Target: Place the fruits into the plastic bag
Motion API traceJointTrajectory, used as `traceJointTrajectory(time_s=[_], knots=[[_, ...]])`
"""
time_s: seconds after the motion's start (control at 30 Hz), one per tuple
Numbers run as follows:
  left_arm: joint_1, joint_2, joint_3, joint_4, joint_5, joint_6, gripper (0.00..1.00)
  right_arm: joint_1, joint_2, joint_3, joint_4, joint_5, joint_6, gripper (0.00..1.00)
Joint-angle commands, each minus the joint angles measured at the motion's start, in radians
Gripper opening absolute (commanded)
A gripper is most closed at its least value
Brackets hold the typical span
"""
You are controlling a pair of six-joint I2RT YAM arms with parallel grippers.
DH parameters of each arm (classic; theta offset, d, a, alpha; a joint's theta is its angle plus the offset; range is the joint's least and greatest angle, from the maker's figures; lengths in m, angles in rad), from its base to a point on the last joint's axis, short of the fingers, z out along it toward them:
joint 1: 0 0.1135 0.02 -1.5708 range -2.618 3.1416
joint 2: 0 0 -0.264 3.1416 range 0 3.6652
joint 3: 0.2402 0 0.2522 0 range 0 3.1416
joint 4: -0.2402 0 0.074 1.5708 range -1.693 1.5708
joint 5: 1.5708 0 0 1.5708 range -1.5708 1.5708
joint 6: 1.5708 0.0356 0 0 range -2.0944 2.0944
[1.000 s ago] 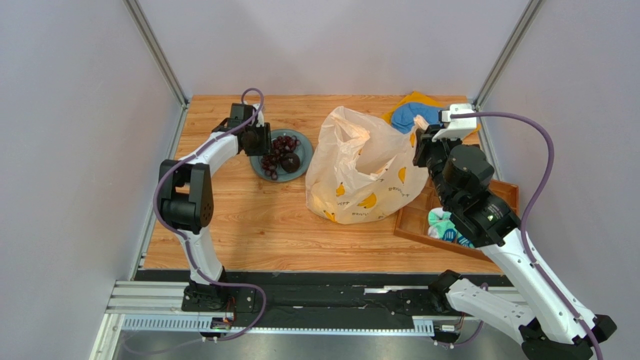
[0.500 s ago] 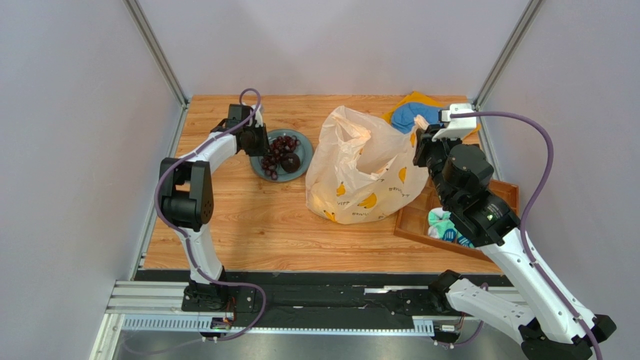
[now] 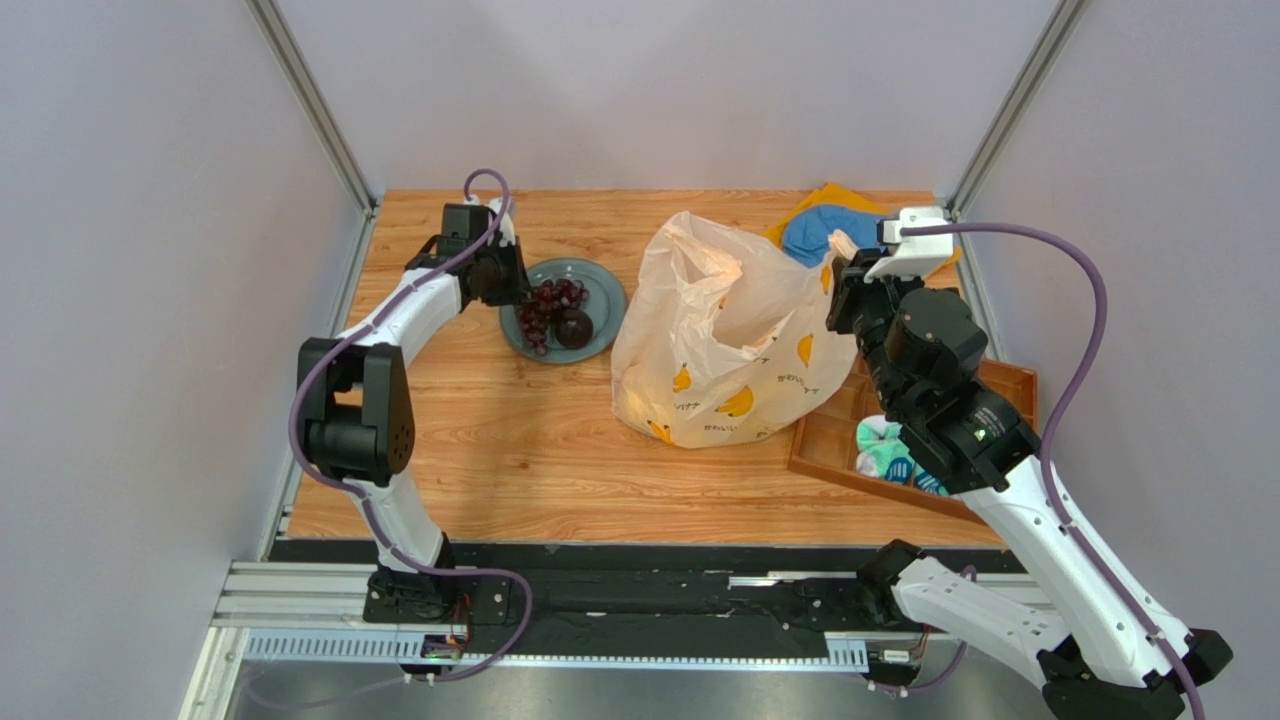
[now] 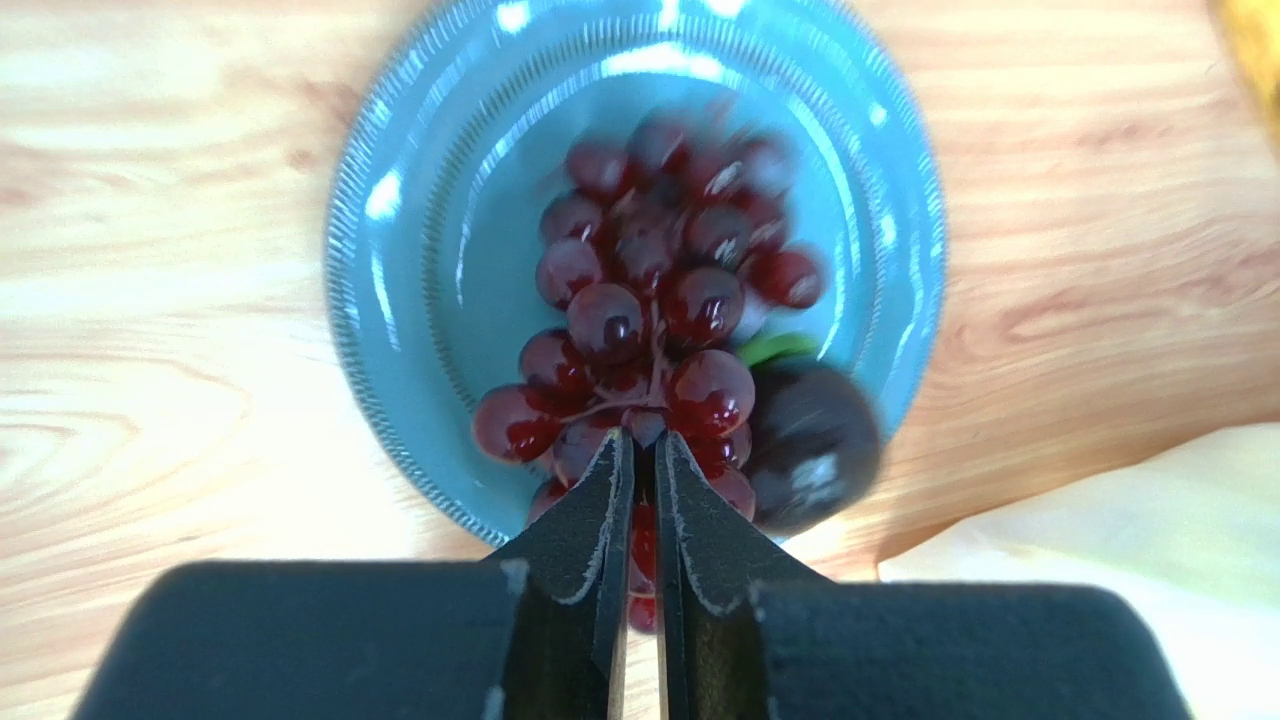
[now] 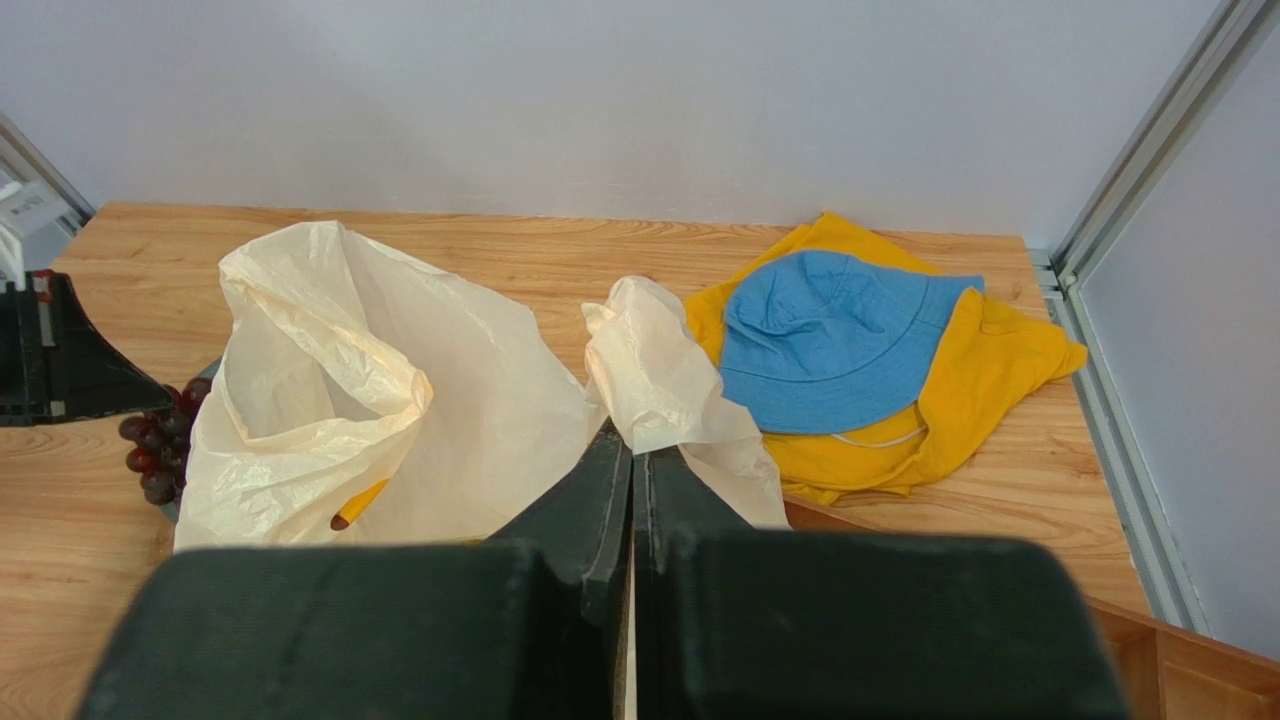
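Observation:
The dark purple grapes (image 3: 544, 305) (image 4: 661, 300) hang over the grey-blue plate (image 3: 604, 290) (image 4: 398, 255). My left gripper (image 3: 505, 279) (image 4: 642, 447) is shut on the bunch at its near end. A dark round fruit (image 3: 573, 332) (image 4: 812, 443) lies on the plate beside the grapes. The pale peach plastic bag (image 3: 721, 345) (image 5: 451, 390) stands in the middle of the table. My right gripper (image 3: 842, 285) (image 5: 633, 443) is shut on one bag handle (image 5: 646, 368) and holds it up. A yellow banana print (image 5: 358, 504) shows on the bag.
An orange-yellow cloth (image 3: 836, 198) (image 5: 977, 360) and a blue hat (image 3: 819, 228) (image 5: 834, 338) lie behind the bag at the back right. A wooden tray (image 3: 836, 444) holding a small blue-and-white item (image 3: 890, 450) sits right of the bag. Frame posts rise at both back corners.
My left gripper has closed on the grapes and moved up a little. The right arm and the bag have not moved.

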Motion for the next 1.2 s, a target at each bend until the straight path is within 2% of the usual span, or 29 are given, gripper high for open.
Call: traceJointTrajectory(time_s=[0.0,0.43,0.63,0.73,0.97,1.17], knots=[[0.014,-0.109,0.008,0.048,-0.049,0.008,0.0,-0.005,-0.008,-0.001,0.034,-0.01,0.0,0.0],[0.016,-0.327,-0.033,0.056,-0.063,0.011,0.0,-0.006,-0.013,0.0,0.032,-0.017,0.003,0.0],[0.016,-0.433,-0.038,0.053,-0.015,0.03,0.0,-0.005,-0.013,-0.001,0.032,-0.022,0.007,0.0],[0.016,-0.465,-0.044,0.053,0.026,0.045,0.0,-0.005,-0.013,-0.003,0.034,-0.027,0.007,0.0],[0.003,-0.566,-0.058,0.113,0.254,0.011,0.0,-0.005,-0.019,-0.004,0.035,-0.031,0.012,0.0],[-0.13,-0.602,-0.015,0.14,0.301,0.034,0.0,-0.005,-0.019,-0.004,0.035,-0.04,0.015,0.0]])
